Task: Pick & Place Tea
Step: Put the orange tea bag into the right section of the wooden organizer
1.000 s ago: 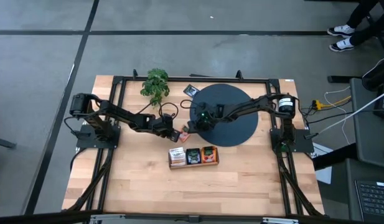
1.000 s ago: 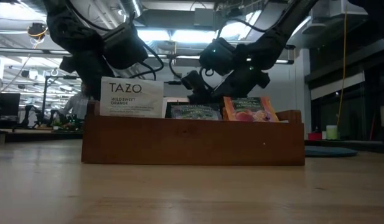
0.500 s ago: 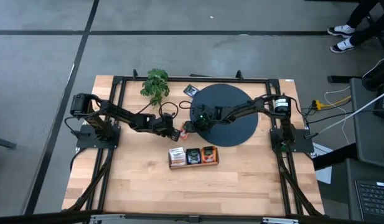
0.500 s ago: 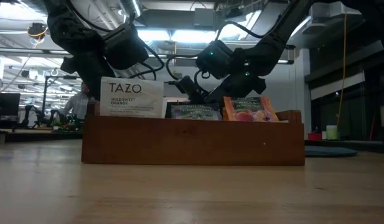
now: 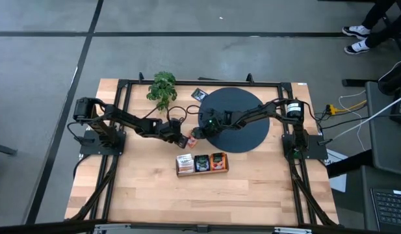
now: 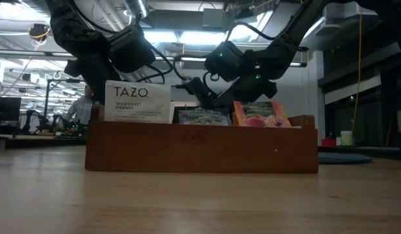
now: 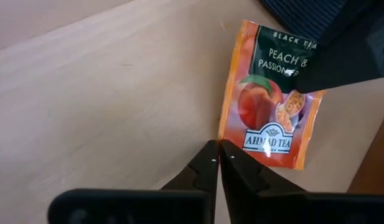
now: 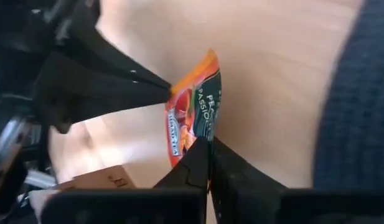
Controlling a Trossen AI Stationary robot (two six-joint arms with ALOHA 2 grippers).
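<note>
I see both pincers meeting over one orange-red tea packet (image 7: 269, 106) just off the left rim of the black disc (image 5: 249, 114), above the bare table (image 5: 148, 188).

Left pincer (image 7: 216, 160): fingers pressed together, tips on the packet's bottom edge. Whether that edge is actually pinched or the tips just touch it, I can't tell; the contact point sits under the fingertips.

Right pincer (image 8: 208, 163): closed on the packet's opposite edge, the foil running straight into the seam between its fingers. In the left wrist view that same pincer is a dark block covering the packet's upper right corner and cutting off part of the label.

In the high view the packet is only a small orange speck between the two pincer heads, so no detail there. In the low view it's hidden behind the wooden tray (image 6: 200, 148); I only see the arms converging above and behind that tray.

The tray sits below the disc, nearer the front edge of the table, holding upright packets: a white one (image 6: 137, 102), a dark teal one (image 6: 201, 117), an orange one (image 6: 260, 114). Their lower halves are hidden by the tray wall.

One more dark packet (image 5: 199, 94) lies just off the disc's upper left rim, near the plant (image 5: 162, 88); print unreadable.
</note>
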